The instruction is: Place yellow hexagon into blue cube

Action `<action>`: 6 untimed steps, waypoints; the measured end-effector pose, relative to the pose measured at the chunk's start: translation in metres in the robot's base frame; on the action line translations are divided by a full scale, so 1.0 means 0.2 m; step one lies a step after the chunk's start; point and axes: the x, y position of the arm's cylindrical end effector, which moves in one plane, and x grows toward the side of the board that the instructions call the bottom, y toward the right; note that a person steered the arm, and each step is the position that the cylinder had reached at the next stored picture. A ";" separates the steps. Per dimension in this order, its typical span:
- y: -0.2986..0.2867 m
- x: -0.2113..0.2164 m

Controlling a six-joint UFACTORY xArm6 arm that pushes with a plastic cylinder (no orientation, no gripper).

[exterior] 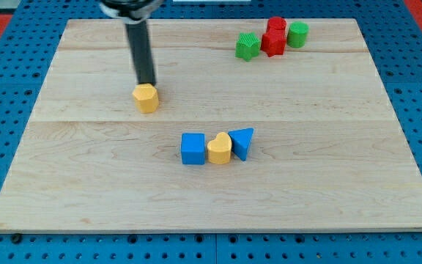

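Note:
The yellow hexagon [146, 97] lies on the wooden board's left half, above the middle. My tip [148, 83] stands right at the hexagon's top edge, touching or nearly touching it. The blue cube [193, 148] lies near the board's centre, down and to the right of the hexagon, well apart from it.
A yellow heart-shaped block [219, 149] touches the blue cube's right side, and a blue triangle [242, 142] touches the heart's right. At the top right a green star-like block [247, 47], a red block [275, 37] and a green cylinder [297, 34] cluster together. The wooden board [86, 183] lies on a blue pegboard.

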 end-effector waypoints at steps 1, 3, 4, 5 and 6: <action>-0.21 0.00; 0.04 0.07; 0.23 0.13; 0.35 0.27; 0.49 0.35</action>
